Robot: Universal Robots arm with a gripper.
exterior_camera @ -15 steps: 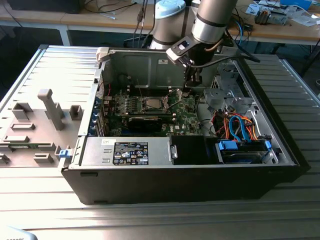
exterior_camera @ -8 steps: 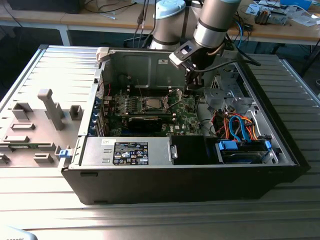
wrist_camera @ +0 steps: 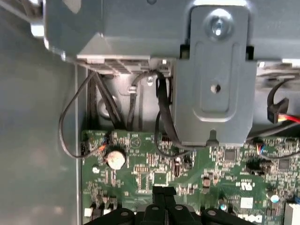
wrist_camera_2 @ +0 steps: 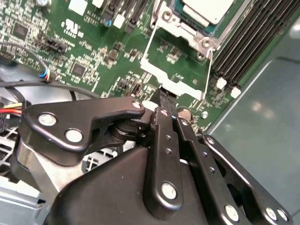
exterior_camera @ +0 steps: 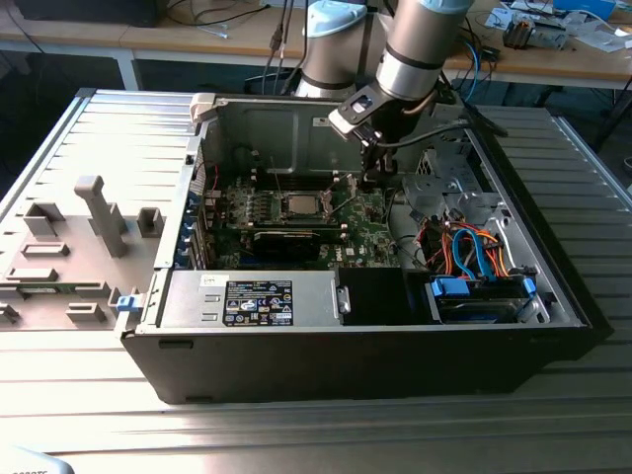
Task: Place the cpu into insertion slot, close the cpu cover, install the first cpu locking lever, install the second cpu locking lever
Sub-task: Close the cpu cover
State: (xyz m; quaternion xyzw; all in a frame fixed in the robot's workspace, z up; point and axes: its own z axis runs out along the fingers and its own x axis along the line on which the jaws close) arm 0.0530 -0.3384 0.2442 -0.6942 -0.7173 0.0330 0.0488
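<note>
Silvery cpu (wrist_camera_2: 208, 9) sits uncovered in its socket (wrist_camera_2: 169, 18) while the gripper (wrist_camera_2: 165, 99), fingers clenched together, touches the free edge of the open cpu cover (wrist_camera_2: 172, 80); closing that cover seems in hand, calling for that edge to swing over the chip.

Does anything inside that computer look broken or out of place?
Nothing looks damaged. The cpu cover is swung open, off the cpu, which sits bare on the board; the gripper is at the cover's edge.
</note>
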